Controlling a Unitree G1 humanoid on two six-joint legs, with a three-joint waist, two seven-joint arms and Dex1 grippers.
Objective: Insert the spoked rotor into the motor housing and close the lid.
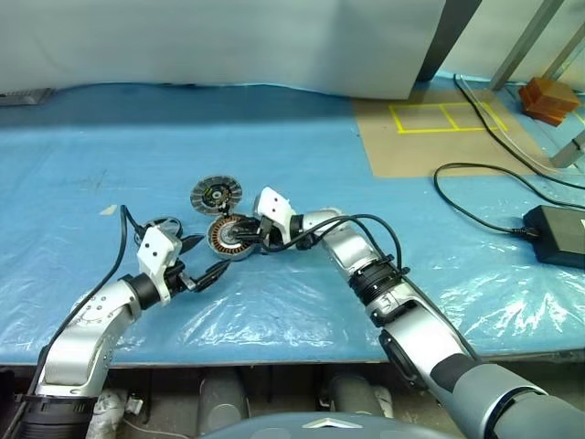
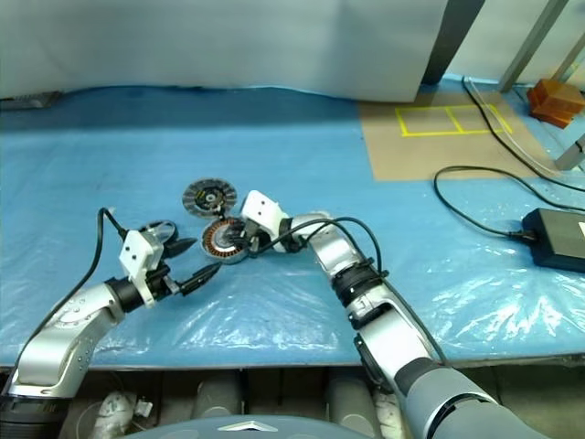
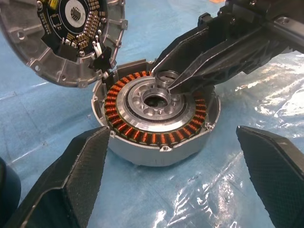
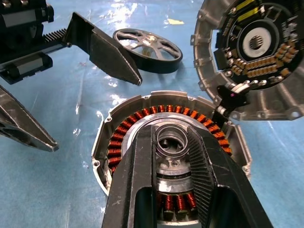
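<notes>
While my right gripper (image 4: 172,142) pinches a small metal ring (image 4: 171,137) over the motor housing (image 1: 230,238) at centre frame, my left gripper (image 1: 203,261) hangs wide open and empty beside it. Spoked rotor (image 4: 148,49) lies left; lid (image 1: 214,194) sits just above the housing.

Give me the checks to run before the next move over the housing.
1. Right pincer shut on the small metal ring: ok.
2. Ring over the centre of the motor housing: ok.
3. Ring seated in the centre: cannot tell.
4. Left pincer open, not touching the housing: ok.
5. Lid off the housing: ok.
6. Spoked rotor lying free, ungripped: ok.
</notes>
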